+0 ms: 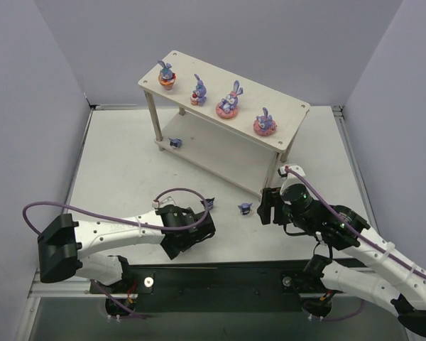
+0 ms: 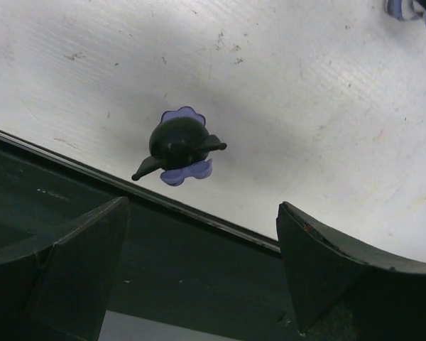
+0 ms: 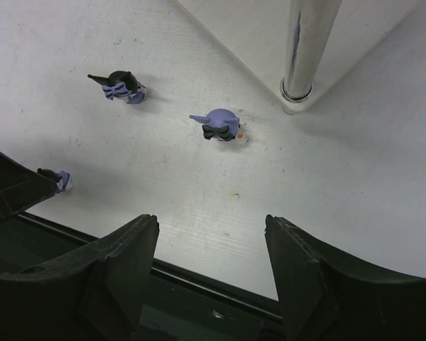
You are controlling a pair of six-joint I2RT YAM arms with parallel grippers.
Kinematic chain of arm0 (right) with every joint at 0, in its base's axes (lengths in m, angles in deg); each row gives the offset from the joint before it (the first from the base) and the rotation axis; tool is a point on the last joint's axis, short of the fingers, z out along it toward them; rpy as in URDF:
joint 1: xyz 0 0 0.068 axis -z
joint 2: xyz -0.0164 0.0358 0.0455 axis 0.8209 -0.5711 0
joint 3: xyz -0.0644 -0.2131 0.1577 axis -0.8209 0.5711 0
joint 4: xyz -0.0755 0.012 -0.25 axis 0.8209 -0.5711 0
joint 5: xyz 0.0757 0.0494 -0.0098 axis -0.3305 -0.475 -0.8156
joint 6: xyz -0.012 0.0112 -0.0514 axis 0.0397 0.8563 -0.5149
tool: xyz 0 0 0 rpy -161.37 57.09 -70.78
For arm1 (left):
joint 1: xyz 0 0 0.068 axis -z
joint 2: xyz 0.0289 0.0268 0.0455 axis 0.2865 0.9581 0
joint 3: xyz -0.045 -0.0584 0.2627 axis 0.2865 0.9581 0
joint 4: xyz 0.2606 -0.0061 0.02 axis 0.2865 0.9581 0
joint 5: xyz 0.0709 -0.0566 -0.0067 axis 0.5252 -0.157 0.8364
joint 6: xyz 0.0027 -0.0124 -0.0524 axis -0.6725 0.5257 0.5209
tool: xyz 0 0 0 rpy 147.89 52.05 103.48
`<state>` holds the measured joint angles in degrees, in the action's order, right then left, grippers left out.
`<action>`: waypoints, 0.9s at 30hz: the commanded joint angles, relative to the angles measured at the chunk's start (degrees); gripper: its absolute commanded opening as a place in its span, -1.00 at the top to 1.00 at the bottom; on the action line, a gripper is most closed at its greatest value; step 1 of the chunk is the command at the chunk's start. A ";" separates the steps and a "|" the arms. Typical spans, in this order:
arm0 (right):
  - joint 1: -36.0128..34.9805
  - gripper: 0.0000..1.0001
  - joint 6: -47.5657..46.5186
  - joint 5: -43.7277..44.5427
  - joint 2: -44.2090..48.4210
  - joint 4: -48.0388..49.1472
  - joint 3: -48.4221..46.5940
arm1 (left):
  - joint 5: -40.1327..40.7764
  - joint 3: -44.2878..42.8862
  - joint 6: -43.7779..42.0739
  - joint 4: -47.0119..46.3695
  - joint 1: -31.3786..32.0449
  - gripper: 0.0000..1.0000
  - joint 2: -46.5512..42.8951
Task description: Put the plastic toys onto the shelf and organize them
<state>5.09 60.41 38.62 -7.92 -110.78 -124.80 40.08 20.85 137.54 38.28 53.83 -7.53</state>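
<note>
**Left gripper** (image 2: pixel 202 206): jaws wide apart and holding nothing, hanging low over the near edge of the table (image 1: pixel 128 170), just above the black rail (image 2: pixel 71 192). One blue figure (image 2: pixel 179 145) stands on the table just past the rail. It is ahead of the gap between the fingers (image 2: pixel 92 249) and touches neither of them. In the top view this gripper (image 1: pixel 195 238) sits left of centre.

**Right gripper** (image 3: pixel 211 222): jaws likewise apart and empty, held above the table near the right front leg (image 3: pixel 302 50) of the shelf (image 1: pixel 187 69). A paler blue figure (image 3: pixel 220 124) lies ahead of the gap, near the foot of that leg. A darker one (image 3: pixel 121 85) lies further left. A third (image 3: pixel 57 181) is half hidden behind a black part at the left edge of that view. In the top view the gripper (image 1: pixel 268 209) has the paler figure (image 1: pixel 245 208) just to its left. The darker one (image 1: pixel 209 203) lies between the two grippers.

**Shelf**: stands at the far side of the table, set at an angle. Four rabbits stand upright in a row along its top board, well apart from one another: (image 1: pixel 166 74), (image 1: pixel 198 91), (image 1: pixel 229 101) and (image 1: pixel 264 123). One more blue figure (image 1: pixel 175 143) sits at the left end of the lower board.
</note>
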 commanded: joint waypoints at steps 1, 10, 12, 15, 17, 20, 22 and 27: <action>0.51 -0.26 -1.08 0.05 1.36 -0.79 0.58 | 1.07 1.89 8.28 -3.76 0.19 -0.84 1.23; 0.95 -0.26 -1.60 -0.04 2.50 -0.88 1.37 | 3.79 4.27 7.86 -5.44 -1.13 -0.60 2.72; 1.13 -0.26 -1.61 0.05 2.76 -0.88 1.46 | 4.06 4.71 7.15 -5.61 -1.57 -0.55 3.07; 1.30 -0.26 -1.61 0.23 3.03 -1.05 1.64 | 4.15 5.76 5.31 -6.75 -2.80 -0.48 2.90; 1.39 -0.26 -1.61 0.57 3.47 -1.40 1.72 | 3.80 6.90 4.69 -7.46 -3.42 -0.43 2.46; 1.57 -0.26 -1.43 1.01 4.26 -1.84 1.90 | 3.53 8.40 3.64 -9.30 -3.42 -0.34 1.58; 1.83 -0.26 -1.25 1.10 4.52 -2.11 2.07 | 3.62 8.40 3.11 -9.31 -3.33 -0.29 1.67; 1.92 -0.26 -0.90 1.37 4.96 -2.46 2.25 | 3.18 8.31 1.53 -10.18 -3.42 -0.08 2.20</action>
<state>6.51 59.56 38.51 -3.54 -111.52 -122.99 42.65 29.46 141.01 30.02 50.62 -4.76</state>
